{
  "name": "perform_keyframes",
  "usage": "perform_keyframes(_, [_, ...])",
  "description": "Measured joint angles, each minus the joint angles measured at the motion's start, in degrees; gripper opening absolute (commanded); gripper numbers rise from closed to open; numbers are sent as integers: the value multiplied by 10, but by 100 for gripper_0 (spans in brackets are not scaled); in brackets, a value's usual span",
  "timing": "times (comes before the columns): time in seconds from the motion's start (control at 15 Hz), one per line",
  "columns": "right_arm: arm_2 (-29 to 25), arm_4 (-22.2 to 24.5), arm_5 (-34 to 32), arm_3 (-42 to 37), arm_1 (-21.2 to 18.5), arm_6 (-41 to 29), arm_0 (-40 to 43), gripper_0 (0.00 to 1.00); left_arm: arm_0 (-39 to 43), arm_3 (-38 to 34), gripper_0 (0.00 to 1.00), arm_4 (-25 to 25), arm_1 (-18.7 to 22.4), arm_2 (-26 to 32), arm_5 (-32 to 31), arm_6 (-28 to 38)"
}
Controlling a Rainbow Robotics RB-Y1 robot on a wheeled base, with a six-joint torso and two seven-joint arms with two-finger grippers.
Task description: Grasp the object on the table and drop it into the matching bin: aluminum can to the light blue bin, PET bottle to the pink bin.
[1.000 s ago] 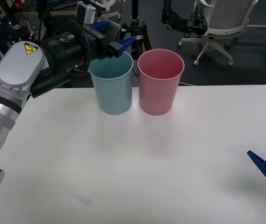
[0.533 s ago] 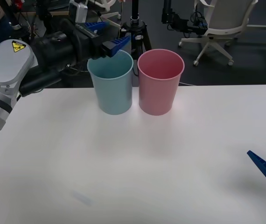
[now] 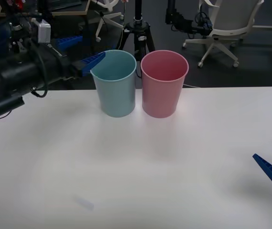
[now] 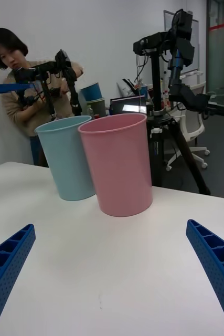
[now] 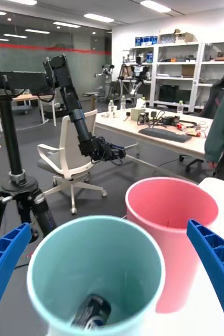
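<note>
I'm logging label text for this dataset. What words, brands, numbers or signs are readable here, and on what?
No text can be read.
Can, lying inside the light blue bin: label too dark and blurred to read.
Light blue bin and pink bin: plain, no print.
Boxes on the far shelves: any print too small to read.

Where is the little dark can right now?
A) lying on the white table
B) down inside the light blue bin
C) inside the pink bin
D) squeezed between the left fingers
B: in the left wrist view the aluminum can lies at the bottom of the light blue bin, while the open left gripper holds nothing.
</note>
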Motion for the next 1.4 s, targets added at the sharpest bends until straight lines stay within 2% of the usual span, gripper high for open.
perform_keyframes(0.2, [0,0,0,0,0,0,0,100,83,-28,100,15,6,63,-39,-38])
perform_keyframes(0.53, [0,0,0,0,0,0,0,100,247,-97,100,33,2,148,-51,-41])
perform_keyframes(0.73, [0,0,0,0,0,0,0,100,331,-122,100,32,-55,209,-89,-45])
perform_keyframes(0.93, [0,0,0,0,0,0,0,100,380,-136,100,-20,-132,279,-161,-51])
perform_keyframes(1.07, [0,0,0,0,0,0,0,100,404,-145,100,-45,-167,309,-204,-54])
perform_keyframes(1.4, [0,0,0,0,0,0,0,100,482,-177,100,-24,-174,315,-227,-86])
